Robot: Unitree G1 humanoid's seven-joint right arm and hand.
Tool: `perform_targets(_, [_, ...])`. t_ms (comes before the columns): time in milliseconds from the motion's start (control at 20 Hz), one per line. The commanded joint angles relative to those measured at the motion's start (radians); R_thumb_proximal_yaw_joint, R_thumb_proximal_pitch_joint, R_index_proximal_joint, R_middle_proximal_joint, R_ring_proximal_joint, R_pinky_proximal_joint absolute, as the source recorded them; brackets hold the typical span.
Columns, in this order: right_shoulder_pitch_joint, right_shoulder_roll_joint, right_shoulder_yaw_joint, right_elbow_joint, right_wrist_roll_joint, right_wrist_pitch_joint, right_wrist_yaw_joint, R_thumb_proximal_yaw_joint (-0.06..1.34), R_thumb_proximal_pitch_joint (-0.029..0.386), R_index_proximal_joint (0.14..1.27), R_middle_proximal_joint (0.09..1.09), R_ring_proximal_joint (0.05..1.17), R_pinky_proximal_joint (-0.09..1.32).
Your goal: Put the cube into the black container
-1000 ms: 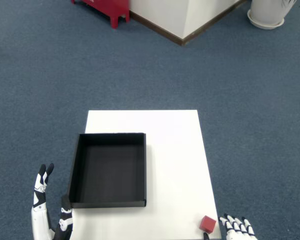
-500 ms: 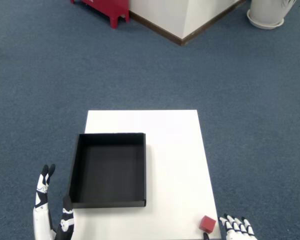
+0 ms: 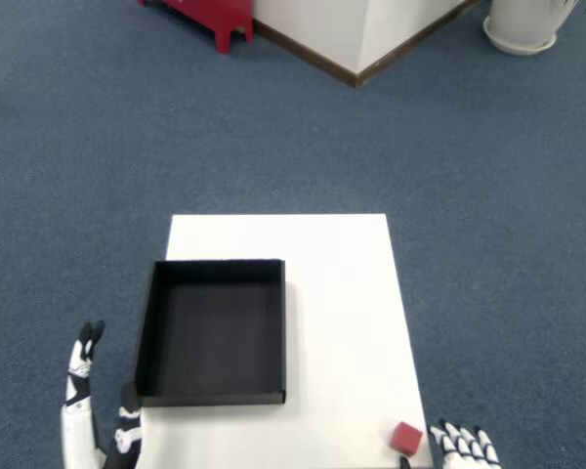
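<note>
1. The red cube (image 3: 405,438) sits on the white table (image 3: 332,293), close to its near right corner and right beside the table's right edge. A clumsy nudge from the side could knock it off onto the blue carpet (image 3: 488,195).

2. The right hand (image 3: 466,447) shows only its fingertips at the bottom of the view, just beside the cube and apart from it. The fingers are spread and hold nothing. Most of the hand is out of frame, so I can't tell how the thumb stands. If it closes from that angle it may push the cube away instead of catching it.

3. The black container (image 3: 213,332) lies on the left half of the table, well apart from the cube. Carrying the cube that far on a loose pinch could drop it short, onto bare table.

4. The container's walls stand up around an empty floor. A low carry could clip the near or right wall and shove the tray.

5. The left hand (image 3: 88,405) hovers just beside the container's left wall. Any drift there could shift the target as the cube arrives.
</note>
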Motion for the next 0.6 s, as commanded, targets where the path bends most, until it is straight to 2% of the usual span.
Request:
perform_targets(50, [0.023, -0.016, 0.041, 0.007, -0.071, 0.006, -0.022, 0.68, 0.031, 0.56, 0.22, 0.24, 0.01])
perform_targets(600, [0.047, -0.012, 0.06, 0.006, -0.094, -0.018, -0.13, 0.69, 0.029, 0.56, 0.23, 0.24, 0.01])
